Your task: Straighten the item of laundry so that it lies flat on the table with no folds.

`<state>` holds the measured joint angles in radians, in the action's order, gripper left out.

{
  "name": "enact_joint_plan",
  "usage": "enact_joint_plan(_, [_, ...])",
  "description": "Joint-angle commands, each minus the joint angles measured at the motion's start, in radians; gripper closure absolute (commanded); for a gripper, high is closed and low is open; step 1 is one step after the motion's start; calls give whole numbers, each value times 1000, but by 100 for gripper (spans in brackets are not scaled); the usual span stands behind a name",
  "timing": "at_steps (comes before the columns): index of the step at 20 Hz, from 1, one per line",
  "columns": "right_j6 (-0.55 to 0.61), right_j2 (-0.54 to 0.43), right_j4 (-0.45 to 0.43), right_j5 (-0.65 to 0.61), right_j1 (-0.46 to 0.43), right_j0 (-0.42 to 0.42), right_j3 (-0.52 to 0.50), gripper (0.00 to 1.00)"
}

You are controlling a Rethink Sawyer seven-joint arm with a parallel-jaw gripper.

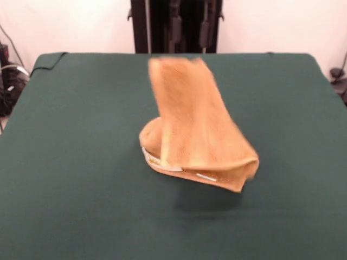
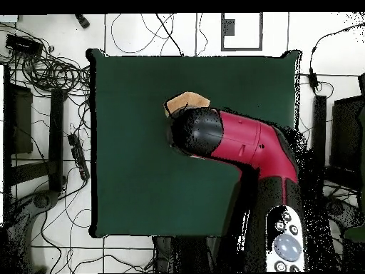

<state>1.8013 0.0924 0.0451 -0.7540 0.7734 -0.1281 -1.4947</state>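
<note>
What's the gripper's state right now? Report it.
Gripper: partly open. The arm covers it overhead; the towel has been let go and is falling.

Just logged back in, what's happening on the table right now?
The towel is falling onto the green table, blurred as if in motion, its upper end raised and its lower end bunched and folded just above the cloth, with a shadow beneath it. In the overhead view the red and black arm reaches over the table's middle and covers most of the towel. The gripper has let go of the towel. The towel is not flat yet.
</note>
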Motion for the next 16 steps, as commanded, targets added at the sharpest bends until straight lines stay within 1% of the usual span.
enact_joint_plan(1, [259,-29,56,85,-76,22,-106,0])
enact_joint_plan(6, [250,-21,62,99,-73,27,-114,0])
enact_joint_plan(9, [291,18,55,72,-79,57,-90,0])
enact_joint_plan(11, [303,17,73,79,-78,59,-103,0])
enact_joint_plan(14, [279,8,86,98,-82,49,-108,0])
enact_joint_plan(16, [244,-3,87,86,-82,32,-100,0])
